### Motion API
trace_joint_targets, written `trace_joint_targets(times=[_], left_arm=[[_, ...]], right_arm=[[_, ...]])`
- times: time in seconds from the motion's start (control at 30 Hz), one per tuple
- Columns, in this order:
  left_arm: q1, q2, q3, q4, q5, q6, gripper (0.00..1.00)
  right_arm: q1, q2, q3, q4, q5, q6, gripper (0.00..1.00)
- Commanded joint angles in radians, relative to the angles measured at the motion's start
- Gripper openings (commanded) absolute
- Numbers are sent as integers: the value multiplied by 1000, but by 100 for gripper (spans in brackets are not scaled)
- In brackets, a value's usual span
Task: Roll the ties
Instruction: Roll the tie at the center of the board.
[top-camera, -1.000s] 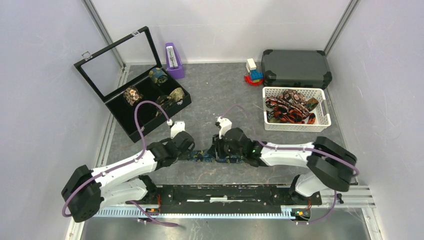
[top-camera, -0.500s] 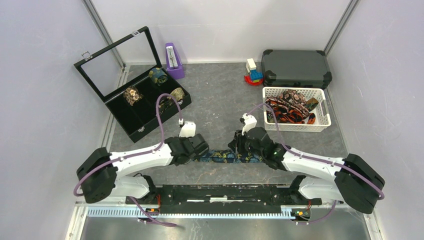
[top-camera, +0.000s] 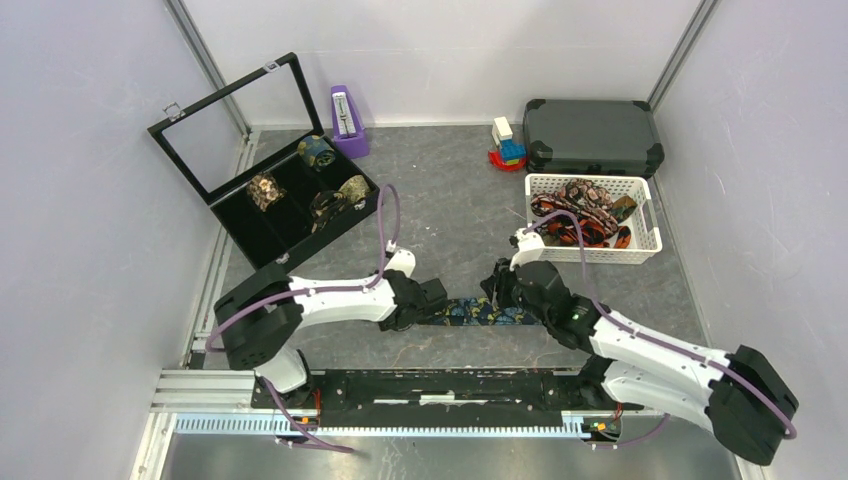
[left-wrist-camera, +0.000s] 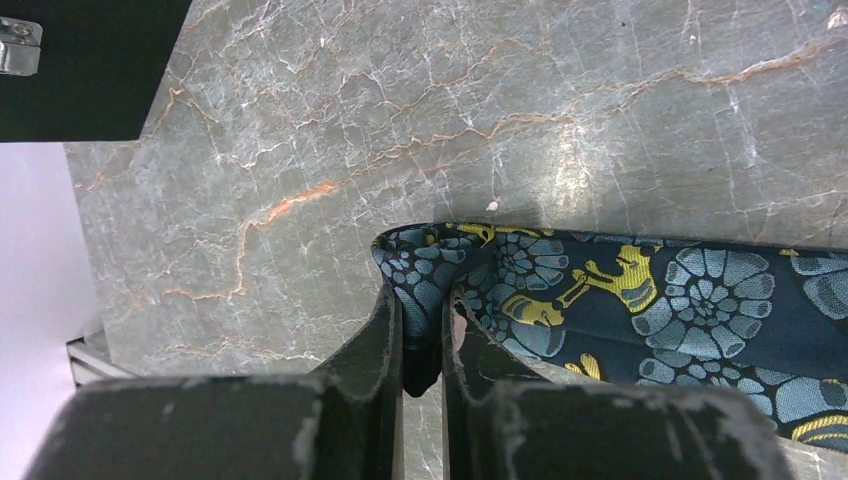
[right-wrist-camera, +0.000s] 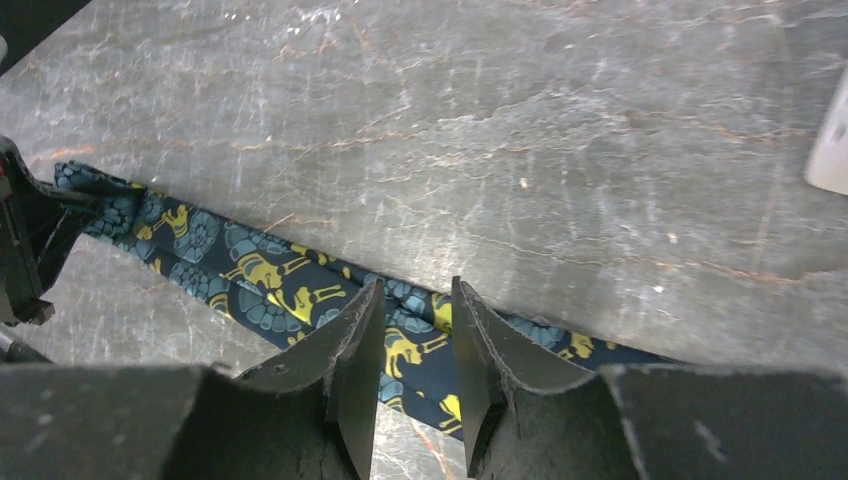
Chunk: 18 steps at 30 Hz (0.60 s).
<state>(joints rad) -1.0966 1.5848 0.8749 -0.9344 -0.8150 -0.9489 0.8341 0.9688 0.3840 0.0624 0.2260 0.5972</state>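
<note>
- Left wrist: left end effector (left-wrist-camera: 422, 335) pinched shut on the folded left end of the navy tie (left-wrist-camera: 650, 310), patterned in blue and gold.
- Right wrist: right end effector (right-wrist-camera: 418, 350) partly open, gripping nothing, over the tie lying flat mid-bench (right-wrist-camera: 500, 120).

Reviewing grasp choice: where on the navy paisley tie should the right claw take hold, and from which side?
Probably its free right-hand stretch, from straight above. The navy tie lies flat along the table, so no edge stands up for a sideways grab. Its left end is pinched in the left claw. The right claw hangs open over that stretch.
</note>
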Motion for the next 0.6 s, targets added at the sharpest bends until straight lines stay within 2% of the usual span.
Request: trace_joint_targets(times=[0.0,0.27,0.57], left_arm=[[-18,63,50,-35,-41,-77,2],[-50,182,131,-38,-16,-50,2],[-75,290,198,-35,39,-12,2]], right_arm=[[-12,-90,-28,-59,90,7,38],[-19,-201,-56,-138,128,13,39],[-20,-235,-63,-161,130,13,39]])
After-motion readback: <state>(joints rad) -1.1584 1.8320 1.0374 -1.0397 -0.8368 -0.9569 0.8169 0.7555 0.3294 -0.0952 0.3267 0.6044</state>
